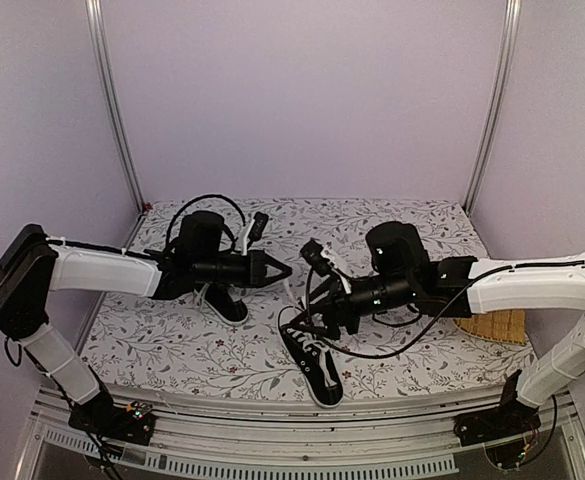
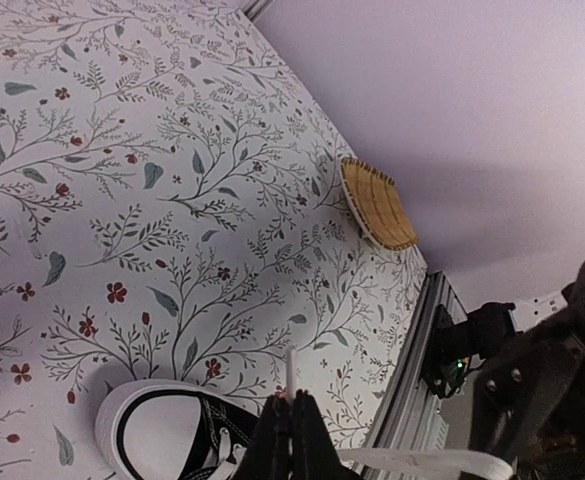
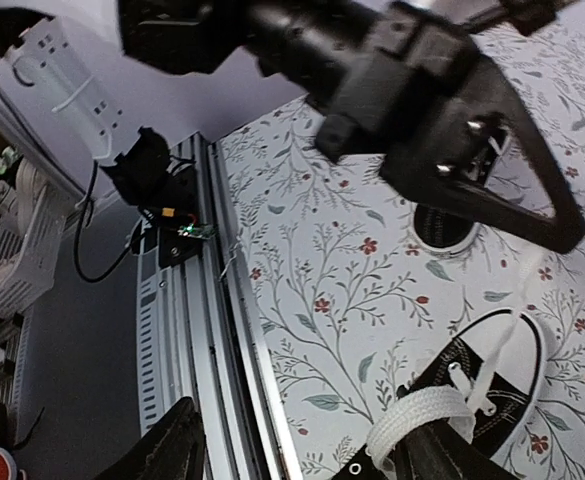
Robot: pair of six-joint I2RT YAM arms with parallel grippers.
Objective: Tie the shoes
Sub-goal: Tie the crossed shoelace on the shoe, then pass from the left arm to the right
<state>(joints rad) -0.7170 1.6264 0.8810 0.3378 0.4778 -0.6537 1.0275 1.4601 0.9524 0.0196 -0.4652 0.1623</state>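
Lavender-walled enclosure; counter [image 1: 172,350] covered in floral cloth. Two shoes are recorded. The near shoe [image 1: 314,365] lies at centre, its long axis running far-left to near-right. The far shoe [image 1: 228,304] lies left of centre and is largely hidden beneath the left arm. The left pincer [image 2: 292,440] is held raised just far-left of the near shoe, fingers pressed together on a white lace [image 2: 290,372]. The right pincer [image 3: 302,445] is set over the near shoe's far end, the closer of the two. Its fingers are spread, and a lace loop [image 3: 414,418] is draped across one. Knot state cannot be made out. A woven mat [image 1: 492,326] is noted at the right edge.
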